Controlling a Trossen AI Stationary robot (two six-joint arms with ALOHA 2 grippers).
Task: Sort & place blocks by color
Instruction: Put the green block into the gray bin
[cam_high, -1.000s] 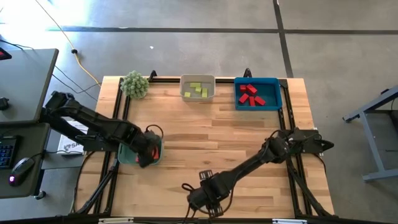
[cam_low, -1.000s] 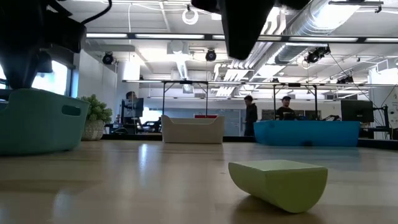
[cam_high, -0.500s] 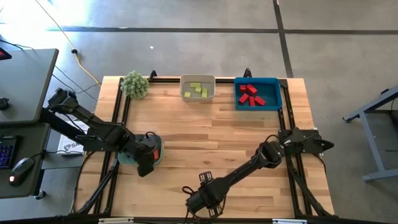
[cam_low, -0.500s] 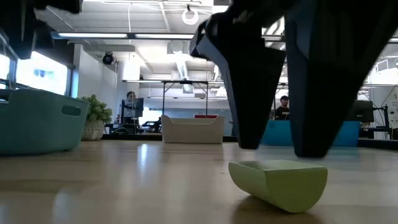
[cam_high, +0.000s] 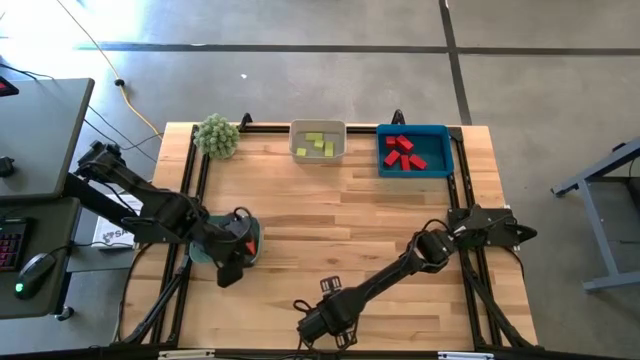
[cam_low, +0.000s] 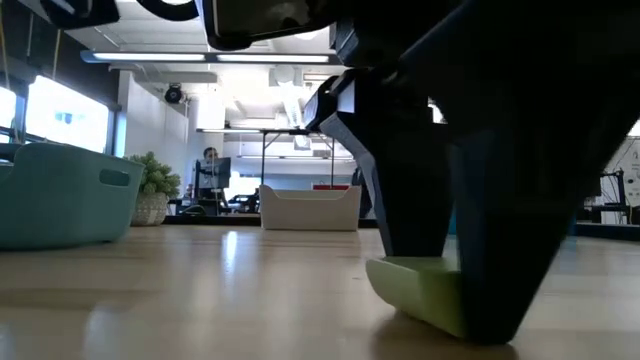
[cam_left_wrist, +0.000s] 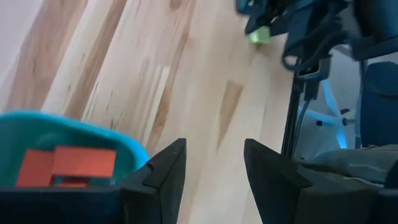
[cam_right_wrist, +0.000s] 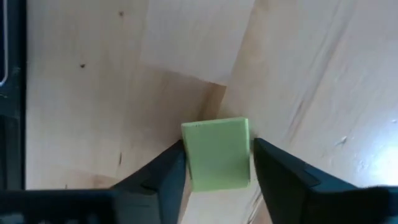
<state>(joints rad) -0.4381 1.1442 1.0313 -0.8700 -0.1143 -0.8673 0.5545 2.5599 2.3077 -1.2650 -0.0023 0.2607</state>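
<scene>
Two arms are being shown above a wooden table (cam_high: 330, 210). At the left side, the left gripper (cam_high: 229, 268) is being held over the near edge of a teal bin (cam_high: 200, 250); its fingers (cam_left_wrist: 163, 176) are standing a little apart with nothing between them, and orange blocks (cam_left_wrist: 68, 165) are lying in the bin just beside them. At the back left corner a fuzzy green plant (cam_high: 217, 135) is standing, and next to it along the back edge a cream tray (cam_high: 318, 128) is holding yellow-green blocks (cam_high: 318, 145), with a blue tray (cam_high: 413, 131) of dark red blocks (cam_high: 402, 152) further right. Near the front edge, right of the middle, the right gripper (cam_right_wrist: 217, 163) is being lowered onto a single yellow-green block (cam_right_wrist: 216, 152) that is lying on the table, well apart from the trays. Its fingers (cam_right_wrist: 280, 174) are standing on either side of that block, close against its sides, though whether they are actually pressing on it cannot be told, since the contact is partly hidden in the low view.
</scene>
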